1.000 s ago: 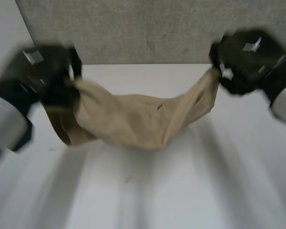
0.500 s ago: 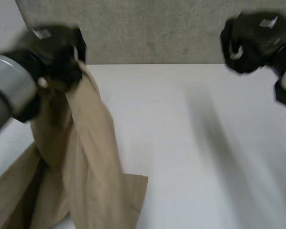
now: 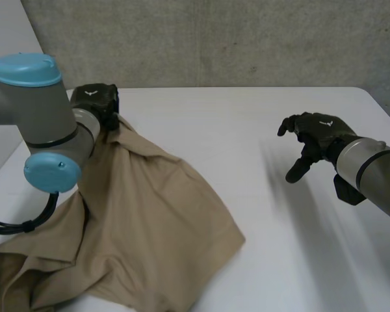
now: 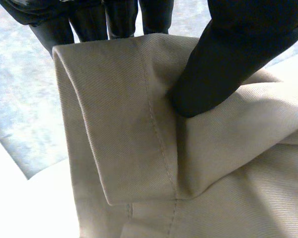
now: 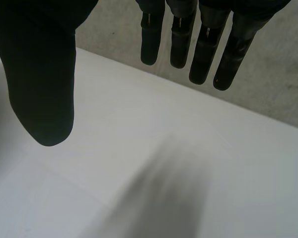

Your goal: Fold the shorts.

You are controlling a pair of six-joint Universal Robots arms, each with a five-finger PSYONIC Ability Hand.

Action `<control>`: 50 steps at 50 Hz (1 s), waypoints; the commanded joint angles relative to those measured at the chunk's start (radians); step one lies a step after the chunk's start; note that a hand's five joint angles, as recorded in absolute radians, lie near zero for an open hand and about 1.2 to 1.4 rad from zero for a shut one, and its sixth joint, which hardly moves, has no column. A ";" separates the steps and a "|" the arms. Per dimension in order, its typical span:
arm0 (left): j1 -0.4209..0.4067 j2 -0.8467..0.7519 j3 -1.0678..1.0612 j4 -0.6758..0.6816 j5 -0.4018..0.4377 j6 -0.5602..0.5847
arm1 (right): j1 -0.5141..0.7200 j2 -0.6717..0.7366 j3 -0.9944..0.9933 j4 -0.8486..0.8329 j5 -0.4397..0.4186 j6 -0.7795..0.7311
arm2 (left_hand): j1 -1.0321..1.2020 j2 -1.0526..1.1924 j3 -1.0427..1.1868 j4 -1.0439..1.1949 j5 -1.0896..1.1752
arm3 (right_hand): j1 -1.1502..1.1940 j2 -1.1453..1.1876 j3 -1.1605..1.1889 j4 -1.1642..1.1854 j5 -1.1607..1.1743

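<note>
The tan shorts (image 3: 143,221) hang from my left hand (image 3: 97,104) at the table's far left and spread down over the near left of the table. In the left wrist view a hemmed edge of the shorts (image 4: 124,119) is pinched between the thumb (image 4: 223,64) and the fingers (image 4: 54,25) of that hand. My right hand (image 3: 315,133) hovers over the right side of the table, well away from the cloth. Its fingers (image 5: 198,44) and thumb (image 5: 39,84) are spread, with nothing between them.
The white table (image 3: 260,195) is bare between the shorts and my right hand. A grey concrete wall (image 3: 221,39) runs behind its far edge. My left arm (image 3: 39,117) stands over the cloth's left part.
My right hand has let go of the shorts, opened and dropped toward the table. The left hand kept its grip and the freed cloth swung down to the near left.
</note>
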 commanded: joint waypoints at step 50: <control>-0.026 0.621 -0.405 0.017 -0.009 -0.024 | 0.306 0.397 -0.286 -0.079 -0.070 0.552 | 0.271 0.197 0.208 0.193 0.249 | 1.033 0.978 0.982 0.992 0.987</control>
